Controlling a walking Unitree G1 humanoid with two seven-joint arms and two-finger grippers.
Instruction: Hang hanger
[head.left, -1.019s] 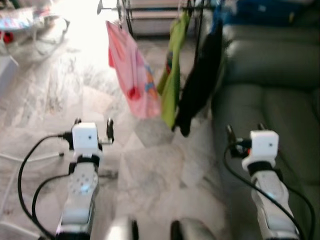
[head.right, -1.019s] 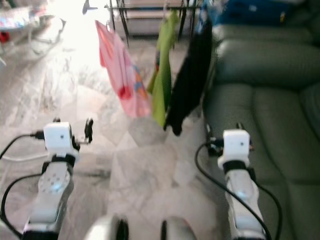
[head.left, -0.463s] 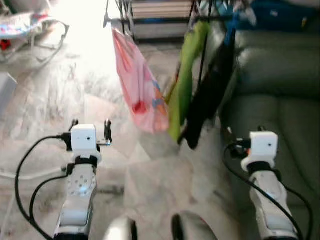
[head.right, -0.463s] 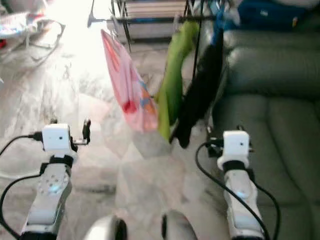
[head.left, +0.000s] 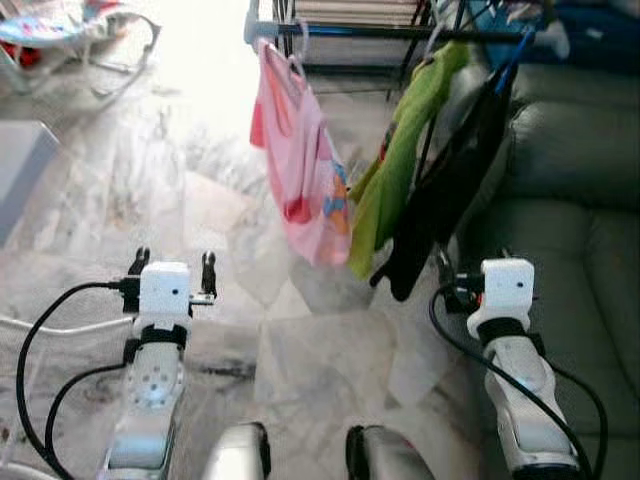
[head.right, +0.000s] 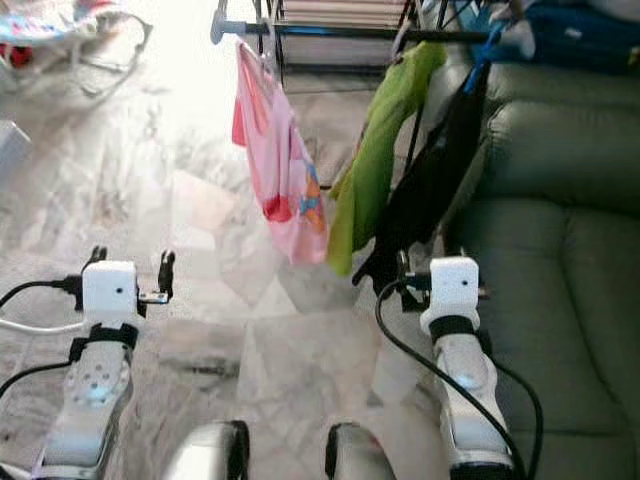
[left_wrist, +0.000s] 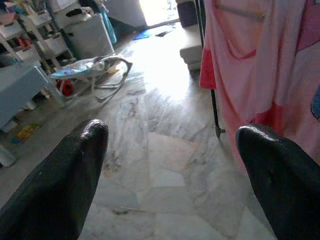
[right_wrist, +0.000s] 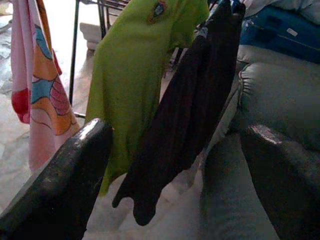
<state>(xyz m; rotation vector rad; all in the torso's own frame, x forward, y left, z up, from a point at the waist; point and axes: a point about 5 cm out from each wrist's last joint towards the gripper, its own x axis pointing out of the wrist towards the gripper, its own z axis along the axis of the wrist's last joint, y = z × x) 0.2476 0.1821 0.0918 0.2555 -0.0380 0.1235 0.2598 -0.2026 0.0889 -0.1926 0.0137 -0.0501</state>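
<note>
Marble floor (head.left: 150, 190) spreads ahead of me, pale and veined, washed out by glare further off. Far ahead of my left gripper (head.left: 170, 264) a baby bouncer (head.left: 80, 25) sits on the floor. That gripper hovers above the marble with its two black fingers (left_wrist: 60, 185) spread apart and nothing between them.

Ahead, between my two arms, a dark clothes rail (head.left: 400, 32) runs across. Three garments hang from it side by side: a pink garment (head.left: 305, 185) nearest my left gripper's side, on a pale hanger (head.left: 297, 45) hooked over the rail, then a green garment (head.left: 400, 170), then a black garment (head.left: 450, 190) closest to my right gripper (head.right: 440, 262). All three drape at a slant, their lower ends well above the floor.

My right gripper is raised just short of the black garment's lower end, released, its fingers (right_wrist: 65, 180) wide apart and empty. Beyond it and to its right lies a dark green sofa (head.left: 570, 150), with a blue bundle (head.right: 565, 30) on top of its back.
</note>
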